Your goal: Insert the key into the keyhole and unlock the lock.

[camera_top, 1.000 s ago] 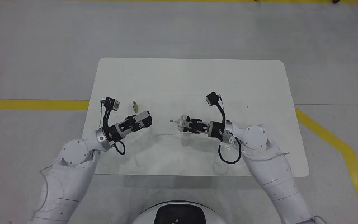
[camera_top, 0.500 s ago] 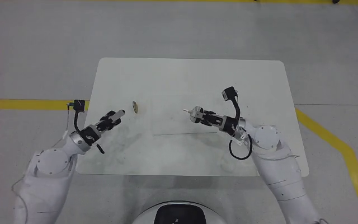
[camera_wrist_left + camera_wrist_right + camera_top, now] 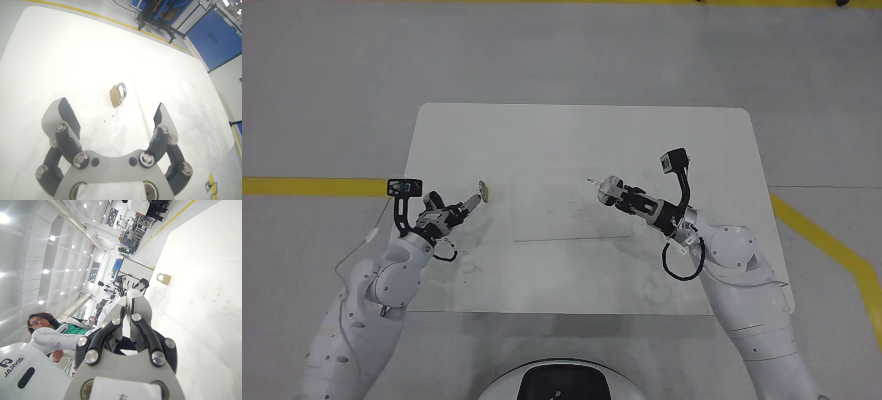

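The lock (image 3: 115, 95), a small brass padlock with a silver shackle, sits on the white surface (image 3: 692, 140). Its shackle looks seated in the body at both ends.

The left claw (image 3: 464, 205) hangs just beside the lock, on the robot's side of it and a touch to the left. It is released, with its two black-padded fingers (image 3: 69, 115) spread wide. Seen from the left wrist, the lock lies a little beyond them, in line with the gap and touching neither.

The right claw (image 3: 128, 295) is well apart from the lock, off to its right, with its tip turned toward the lock. It is clenched, the two fingers pressed together. From above, a thin pale sliver pokes out of the tip toward the lock. I take it for the key (image 3: 593, 181), though it is too small to make out its shape, and from the right wrist the fingers hide it. Key and lock are well apart, with bare surface between them.
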{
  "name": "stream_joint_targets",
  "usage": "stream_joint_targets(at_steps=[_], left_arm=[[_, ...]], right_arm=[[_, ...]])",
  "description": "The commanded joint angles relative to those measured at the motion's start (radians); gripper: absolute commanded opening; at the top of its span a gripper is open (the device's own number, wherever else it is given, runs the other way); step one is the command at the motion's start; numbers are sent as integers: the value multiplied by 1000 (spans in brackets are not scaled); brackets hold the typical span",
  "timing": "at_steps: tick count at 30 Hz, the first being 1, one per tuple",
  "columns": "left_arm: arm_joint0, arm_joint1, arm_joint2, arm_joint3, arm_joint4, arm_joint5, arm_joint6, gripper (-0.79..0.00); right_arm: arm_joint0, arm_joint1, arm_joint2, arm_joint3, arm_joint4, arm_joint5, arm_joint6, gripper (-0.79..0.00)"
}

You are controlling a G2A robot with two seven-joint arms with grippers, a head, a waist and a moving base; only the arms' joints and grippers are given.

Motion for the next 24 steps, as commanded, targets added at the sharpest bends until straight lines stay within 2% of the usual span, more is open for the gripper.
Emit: stream_joint_targets(at_steps=[1, 6, 7, 9, 15, 17, 19, 22, 24], left_arm=[[-32, -5, 31, 18, 12, 16, -13, 0], [-107, -19, 100, 73, 44, 55, -23, -15], [-113, -21, 107, 80, 45, 58, -20, -71], [-130, -26, 123, 99, 46, 67, -12, -126], [-148, -32, 136, 133, 61, 86, -1, -209], [-151, -34, 137, 139, 65, 89, -2, -292], [-154, -35, 138, 143, 67, 91, -2, -336], [-165, -37, 144, 155, 73, 96, -9, -320], [-175, -39, 149, 164, 77, 97, -13, -345]], right_arm=[[0, 0, 0, 0, 0, 0, 0, -785], [0, 0, 0, 0, 0, 0, 0, -785], [0, 0, 0, 0, 0, 0, 0, -785], [0, 0, 0, 0, 0, 0, 0, -785], [0, 0, 0, 0, 0, 0, 0, -785], [0, 0, 0, 0, 0, 0, 0, -785], [0, 0, 0, 0, 0, 0, 0, -785], [0, 0, 0, 0, 0, 0, 0, -785], [0, 0, 0, 0, 0, 0, 0, -785]])
